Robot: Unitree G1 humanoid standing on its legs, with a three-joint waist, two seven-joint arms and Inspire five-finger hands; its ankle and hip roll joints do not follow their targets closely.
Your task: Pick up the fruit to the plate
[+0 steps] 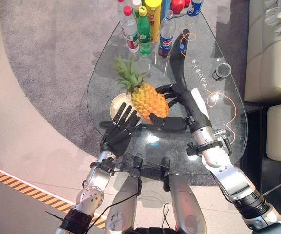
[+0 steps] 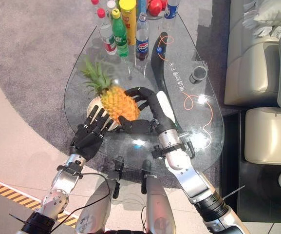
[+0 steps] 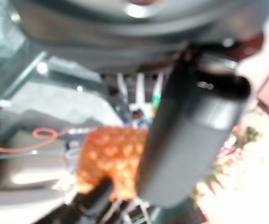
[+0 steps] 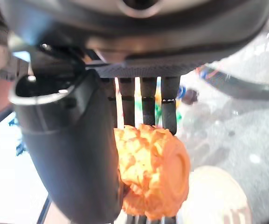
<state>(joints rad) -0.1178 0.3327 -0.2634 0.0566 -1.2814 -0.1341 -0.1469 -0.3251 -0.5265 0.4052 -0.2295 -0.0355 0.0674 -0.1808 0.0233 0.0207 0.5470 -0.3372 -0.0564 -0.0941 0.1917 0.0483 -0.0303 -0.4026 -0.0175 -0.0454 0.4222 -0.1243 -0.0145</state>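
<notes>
An orange pineapple (image 1: 147,100) with a green crown is held tilted over a pale round plate (image 1: 115,106) on the glass table (image 1: 228,122). My right hand (image 1: 181,105) is shut on the fruit, fingers curled over its far side and thumb under its near side. The right wrist view shows the pineapple (image 4: 153,172) between thumb (image 4: 69,154) and fingers, with the plate (image 4: 213,196) beside it. The fruit is lifted clear of the plate. My left hand (image 1: 118,131) is open with straight fingers at the plate's near edge, just short of the pineapple (image 3: 108,158).
Several drink bottles (image 1: 142,24) and a red fruit (image 1: 177,6) stand at the table's far end. A dark cup (image 1: 221,70) sits at the right. A cream sofa (image 1: 271,58) stands close on the right. Grey carpet surrounds the table.
</notes>
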